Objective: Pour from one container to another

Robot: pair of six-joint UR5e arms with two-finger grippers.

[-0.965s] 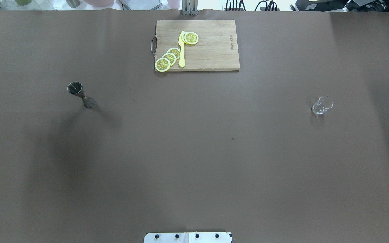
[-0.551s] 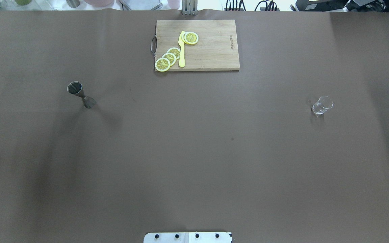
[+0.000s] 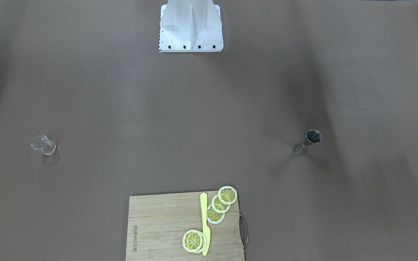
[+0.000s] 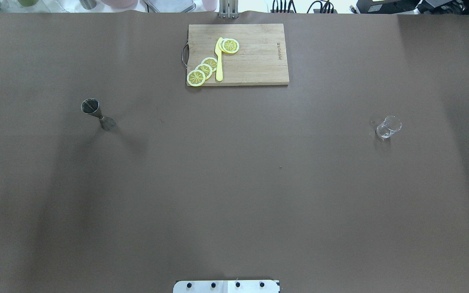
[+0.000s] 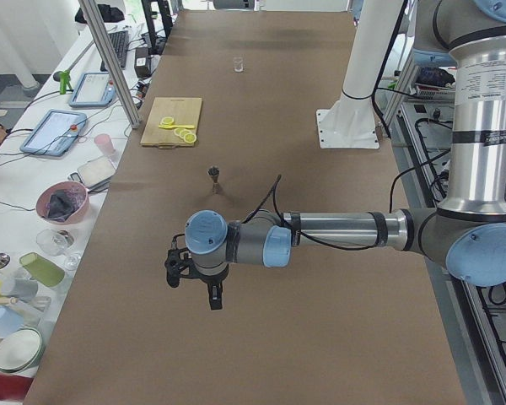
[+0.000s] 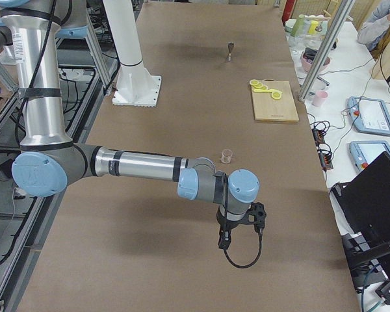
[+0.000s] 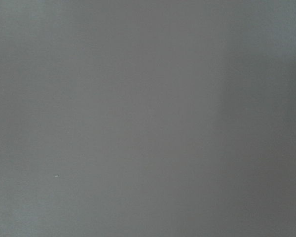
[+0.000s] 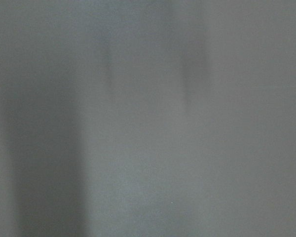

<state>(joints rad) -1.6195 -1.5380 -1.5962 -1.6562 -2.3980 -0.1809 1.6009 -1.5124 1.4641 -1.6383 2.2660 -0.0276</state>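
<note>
Jigger point(image 4: 98, 114), glass point(image 4: 388, 127) unmoved; board point(image 4: 259, 67) logo illegible; L jaws, R jaws: can't tell.

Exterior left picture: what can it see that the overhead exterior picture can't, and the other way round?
Only exterior left shows the robot's left arm reaching over the table, with the left gripper pointing down; open or shut, I cannot tell. It also shows a side bench with bowls and tablets. Only overhead shows the lettering printed on the cutting board and looks down into the jigger. Both show the jigger, the clear glass, the board, its lemon slices and the yellow knife.
</note>
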